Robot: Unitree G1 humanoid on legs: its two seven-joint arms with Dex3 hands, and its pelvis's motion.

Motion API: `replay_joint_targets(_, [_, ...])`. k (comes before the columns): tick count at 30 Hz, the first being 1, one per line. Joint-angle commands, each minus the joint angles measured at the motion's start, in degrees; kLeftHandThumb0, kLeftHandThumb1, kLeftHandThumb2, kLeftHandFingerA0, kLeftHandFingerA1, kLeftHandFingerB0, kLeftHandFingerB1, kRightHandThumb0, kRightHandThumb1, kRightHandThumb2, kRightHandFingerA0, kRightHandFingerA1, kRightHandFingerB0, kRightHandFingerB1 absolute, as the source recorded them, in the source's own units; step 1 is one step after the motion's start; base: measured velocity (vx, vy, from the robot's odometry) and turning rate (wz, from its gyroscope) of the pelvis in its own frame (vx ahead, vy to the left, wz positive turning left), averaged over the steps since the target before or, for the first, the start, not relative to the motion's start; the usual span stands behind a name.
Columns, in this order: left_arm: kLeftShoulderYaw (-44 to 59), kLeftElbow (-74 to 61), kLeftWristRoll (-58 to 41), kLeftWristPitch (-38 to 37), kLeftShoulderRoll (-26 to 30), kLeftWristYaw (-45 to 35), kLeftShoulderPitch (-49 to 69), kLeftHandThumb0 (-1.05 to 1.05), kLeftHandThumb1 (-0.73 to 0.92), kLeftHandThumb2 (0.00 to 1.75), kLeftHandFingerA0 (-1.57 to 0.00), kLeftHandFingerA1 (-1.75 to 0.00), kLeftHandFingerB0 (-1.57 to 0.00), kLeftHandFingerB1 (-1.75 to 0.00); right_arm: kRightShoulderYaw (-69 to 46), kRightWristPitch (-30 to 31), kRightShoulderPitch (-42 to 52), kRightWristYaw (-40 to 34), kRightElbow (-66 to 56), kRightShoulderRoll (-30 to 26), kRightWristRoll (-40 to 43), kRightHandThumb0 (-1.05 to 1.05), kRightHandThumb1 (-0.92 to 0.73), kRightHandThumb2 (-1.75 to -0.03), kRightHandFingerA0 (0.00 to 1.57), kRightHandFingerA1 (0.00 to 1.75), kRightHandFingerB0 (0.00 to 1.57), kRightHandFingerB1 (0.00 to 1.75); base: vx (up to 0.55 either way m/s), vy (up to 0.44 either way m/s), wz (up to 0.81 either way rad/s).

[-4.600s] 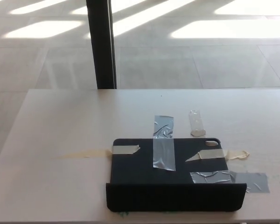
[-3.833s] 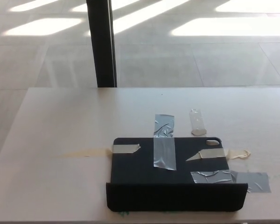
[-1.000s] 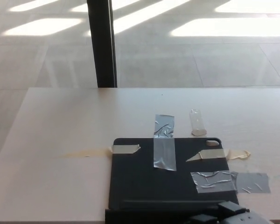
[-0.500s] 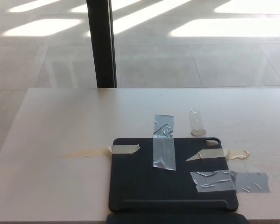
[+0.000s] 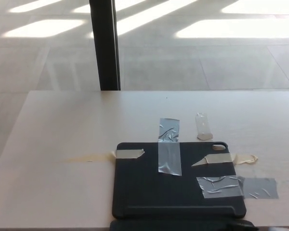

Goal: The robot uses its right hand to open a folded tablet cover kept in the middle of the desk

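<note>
The dark tablet cover (image 5: 176, 185) lies flat on the pale desk (image 5: 67, 130), near the front edge and a little right of centre. Its near flap (image 5: 180, 224) is folded out toward me and runs along the bottom of the picture. Strips of grey tape (image 5: 169, 147) and beige tape (image 5: 129, 153) hold the back panel to the desk. Only the tip of my right hand shows in the head view, at the bottom edge.
A clear strip of tape (image 5: 203, 126) sticks to the desk just behind the cover. A dark pillar (image 5: 105, 45) stands beyond the desk's far edge, on a tiled floor (image 5: 207, 53) with sunlit patches.
The front flap stood upright at first; it now lies folded down toward the desk's front edge. My right hand showed at the bottom earlier, and now only its tip is in view.
</note>
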Motion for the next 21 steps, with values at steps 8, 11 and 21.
replay_joint_targets(8, [-0.51,0.2,-1.71,0.57,0.56,-0.27,0.73,-0.44,0.44,0.62,-0.82,-0.88,-0.69,-0.77,1.31,-2.98,-19.09,0.02,9.57,3.84,0.25,-0.62,-0.48,-0.56,0.43,0.45,0.38,0.37,0.0,0.0,0.0])
replay_joint_targets(11, [-0.61,0.43,-1.91,0.62,0.67,0.24,0.17,-0.43,0.44,0.61,-0.83,-0.88,-0.73,-0.78,5.61,-3.13,-18.7,0.38,15.07,4.91,-0.75,-0.56,-0.48,-0.54,0.42,0.46,0.39,0.36,0.0,0.0,0.0])
replay_joint_targets(21, [-0.74,0.54,-2.25,0.4,0.5,0.69,-1.0,-0.42,0.45,0.61,-0.83,-0.87,-0.76,-0.8,13.32,-8.76,-20.5,-2.64,34.29,5.78,-2.36,-0.54,-0.49,-0.54,0.36,0.46,0.35,0.38,0.0,0.0,0.0])
